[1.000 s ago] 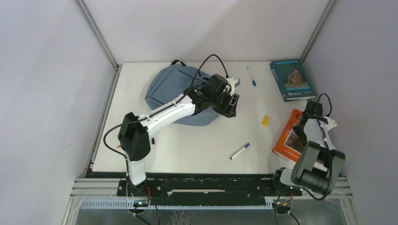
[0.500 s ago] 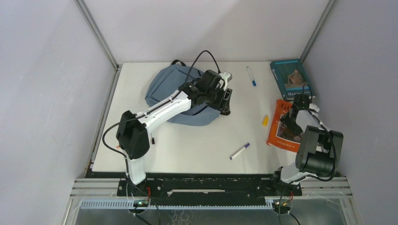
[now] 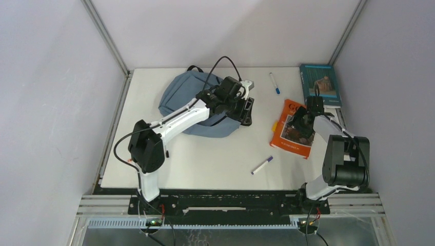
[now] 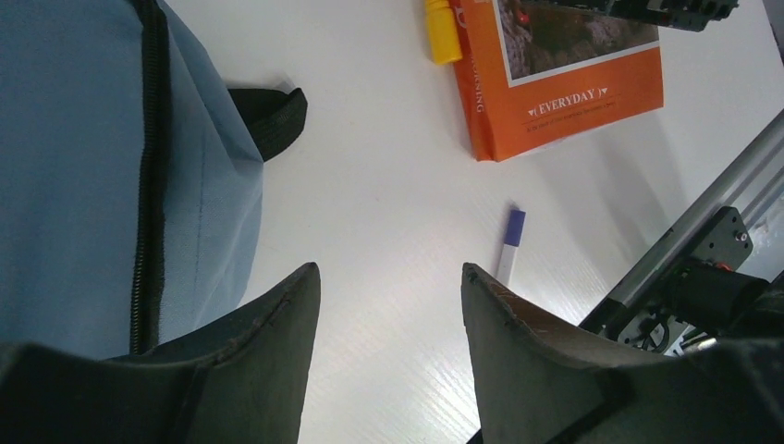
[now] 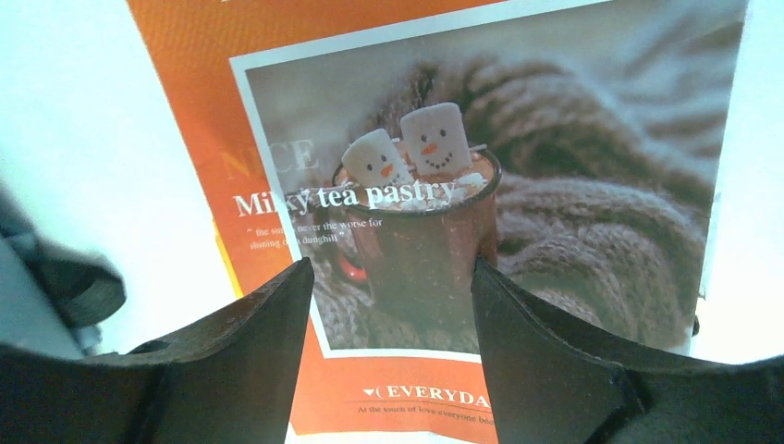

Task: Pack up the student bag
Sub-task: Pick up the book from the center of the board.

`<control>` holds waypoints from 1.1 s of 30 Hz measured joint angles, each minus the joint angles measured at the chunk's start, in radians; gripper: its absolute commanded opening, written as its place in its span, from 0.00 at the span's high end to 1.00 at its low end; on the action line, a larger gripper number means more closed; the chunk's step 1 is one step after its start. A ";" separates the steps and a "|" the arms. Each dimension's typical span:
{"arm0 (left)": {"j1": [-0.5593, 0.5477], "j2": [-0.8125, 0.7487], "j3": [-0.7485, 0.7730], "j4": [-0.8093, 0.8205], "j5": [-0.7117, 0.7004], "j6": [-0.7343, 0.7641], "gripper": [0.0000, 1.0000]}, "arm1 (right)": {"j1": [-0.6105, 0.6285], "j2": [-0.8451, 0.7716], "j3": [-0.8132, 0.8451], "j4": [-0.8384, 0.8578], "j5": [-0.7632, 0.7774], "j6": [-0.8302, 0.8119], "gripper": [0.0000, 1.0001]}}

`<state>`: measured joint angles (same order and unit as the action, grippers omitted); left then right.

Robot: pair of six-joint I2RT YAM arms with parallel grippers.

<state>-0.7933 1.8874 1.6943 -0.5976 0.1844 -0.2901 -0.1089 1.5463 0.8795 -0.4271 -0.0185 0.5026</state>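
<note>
We see the student bag [image 3: 177, 97] lying flat in the far left part of the table [image 3: 205, 154]. The left arm reaches across the bag, and the left tool [image 3: 246, 110] hangs at its right edge. In the left wrist view the grey-blue fabric fills the space beside and under one finger, with the black zipper [image 4: 148, 185] running along it and a black strap [image 4: 273, 118] poking out onto the table. This tool's fingers stand apart with only bare table between them, so it holds nothing.

The right tool [image 3: 297, 125] is well apart from the bag, over an orange book [image 3: 288, 143] to the bag's right. Its fingers are spread as well, and the cover's mug picture shows between them. We cannot tell whether the tips touch the cover.

A yellow item [image 4: 442, 23] lies just beside the book's edge. A purple-capped marker [image 3: 262, 165] lies nearer the arms, a blue-capped marker [image 3: 275, 83] lies farther back, and a teal book [image 3: 320, 84] sits in the far right corner.
</note>
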 measured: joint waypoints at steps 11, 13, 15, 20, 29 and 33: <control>-0.002 0.018 0.000 0.006 0.061 -0.020 0.36 | -0.124 -0.334 -0.084 -0.077 0.000 0.008 0.08; -0.003 0.035 0.014 0.012 0.082 -0.034 0.36 | -0.217 -0.399 -0.120 -0.079 0.017 0.016 0.04; -0.008 0.066 0.046 0.013 0.095 -0.048 0.36 | -0.303 -0.435 -0.166 -0.078 0.018 0.019 0.01; -0.034 0.177 0.145 0.020 0.147 -0.094 0.35 | -0.374 -0.402 -0.254 -0.083 -0.031 0.019 0.00; -0.063 0.407 0.303 0.041 0.217 -0.204 0.36 | -0.380 -0.257 -0.280 0.027 -0.209 0.020 0.00; -0.068 0.475 0.303 0.037 0.231 -0.244 0.38 | -0.381 -0.239 -0.281 0.070 -0.266 0.023 0.05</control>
<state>-0.8616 2.3619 1.9976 -0.5610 0.4152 -0.5339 -0.4900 1.3075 0.5987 -0.3573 -0.2840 0.5255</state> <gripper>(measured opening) 0.633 0.989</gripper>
